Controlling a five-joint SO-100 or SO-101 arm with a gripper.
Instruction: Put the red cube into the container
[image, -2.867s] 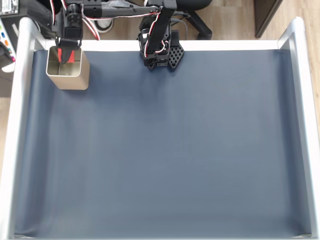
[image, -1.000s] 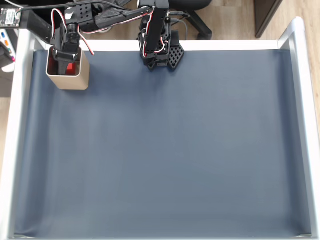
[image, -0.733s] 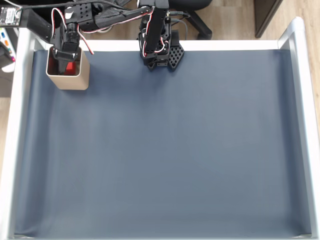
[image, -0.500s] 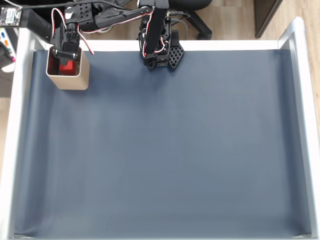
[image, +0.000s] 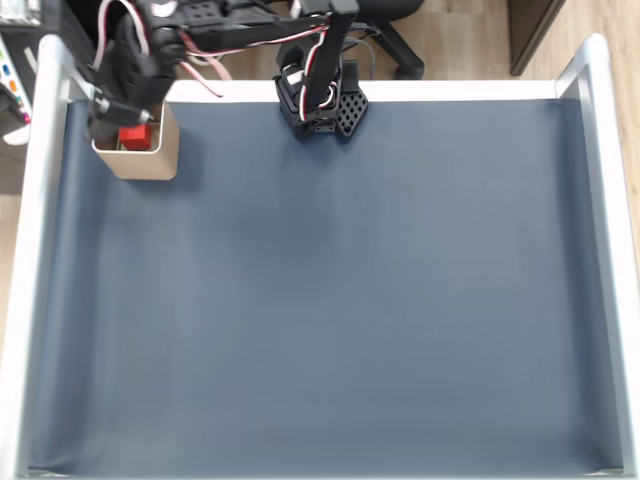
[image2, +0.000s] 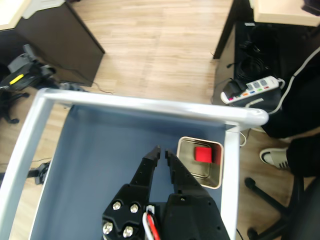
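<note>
The red cube (image: 135, 137) lies inside the container (image: 150, 167), a beige-silver square tin in the mat's far left corner in the fixed view. In the wrist view the red cube (image2: 202, 153) rests on the floor of the container (image2: 192, 168), toward its far side. My gripper (image: 103, 110) hangs raised above the tin's left rim, holding nothing. In the wrist view the gripper (image2: 161, 150) is shut, its black fingers nearly touching, and it sits left of the tin and well above the mat.
A dark blue mat (image: 330, 300) fills a white-railed frame (image: 30, 300). The arm's base (image: 322, 105) stands at the far edge. Beyond the rail (image2: 150, 104) I see wood floor, a power strip (image2: 245, 89) and a person's shoe (image2: 274, 156).
The gripper has risen out of the container and shifted slightly left. The red cube stays inside the tin, free of the fingers.
</note>
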